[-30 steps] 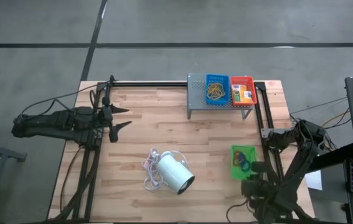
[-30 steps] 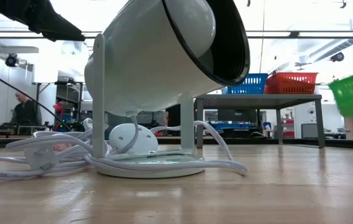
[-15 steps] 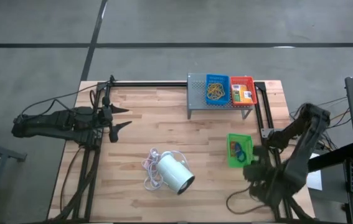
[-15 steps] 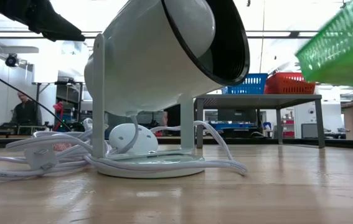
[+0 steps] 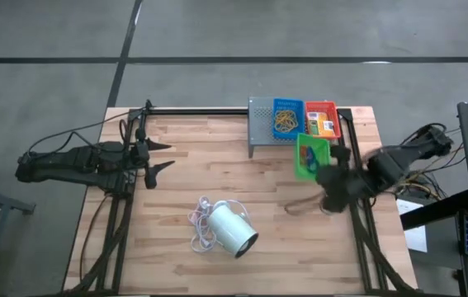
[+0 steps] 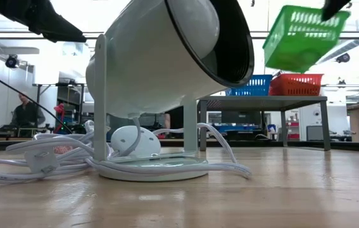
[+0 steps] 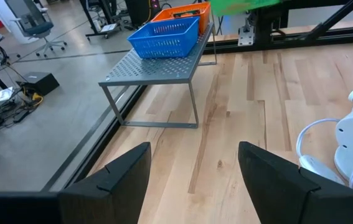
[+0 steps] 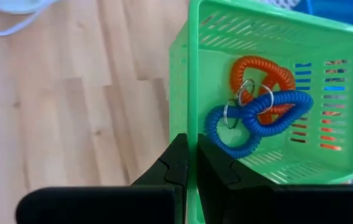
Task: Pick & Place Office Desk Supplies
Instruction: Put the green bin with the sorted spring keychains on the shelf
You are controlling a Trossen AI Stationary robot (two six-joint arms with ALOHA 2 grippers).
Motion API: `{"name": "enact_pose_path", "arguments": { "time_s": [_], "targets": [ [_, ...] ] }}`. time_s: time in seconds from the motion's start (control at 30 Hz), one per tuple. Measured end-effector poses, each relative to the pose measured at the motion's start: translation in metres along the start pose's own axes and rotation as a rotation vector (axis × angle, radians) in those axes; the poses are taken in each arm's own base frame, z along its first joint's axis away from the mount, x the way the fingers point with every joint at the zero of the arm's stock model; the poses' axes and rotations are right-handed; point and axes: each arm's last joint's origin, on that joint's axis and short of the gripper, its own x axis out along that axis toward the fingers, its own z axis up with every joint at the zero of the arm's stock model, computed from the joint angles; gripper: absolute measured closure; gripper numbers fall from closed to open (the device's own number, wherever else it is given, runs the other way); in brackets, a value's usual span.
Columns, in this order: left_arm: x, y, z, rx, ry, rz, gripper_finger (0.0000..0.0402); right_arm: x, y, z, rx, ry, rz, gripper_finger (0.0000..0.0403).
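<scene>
Right gripper [image 8: 187,163] jaws pinched tight on the near wall of the green tray [image 8: 269,93], holding it up off the table [image 5: 217,177], tilted, just in front of the grey stand [image 5: 260,124] at roughly 1 o'clock from table centre; a red coil loop [image 8: 260,74] and a blue coil loop [image 8: 251,121] with key rings lie inside it. Left gripper [image 7: 192,180] jaws spread wide with nothing between them, parked over the 9 o'clock edge. Blue tray [image 5: 287,118] with tan rubber bands [image 5: 286,122] and red tray [image 5: 322,121] sit side by side on the stand, white lamp [image 5: 232,229] with cord [image 5: 200,223] at 6 o'clock
</scene>
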Motion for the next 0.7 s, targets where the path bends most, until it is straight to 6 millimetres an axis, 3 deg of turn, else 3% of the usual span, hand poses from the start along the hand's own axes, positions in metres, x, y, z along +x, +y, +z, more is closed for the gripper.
{"name": "enact_pose_path", "arguments": {
  "time_s": [0.2,0.7],
  "targets": [
    [0.000,0.000,0.000,0.000,0.000,0.000,0.0158,0.017,-0.031,0.027,-0.060,0.052,0.057,0.0390],
    [0.000,0.000,0.000,0.000,0.000,0.000,0.0158,0.032,-0.076,0.104,-0.225,0.066,-0.021,0.0390]
  ]
}}
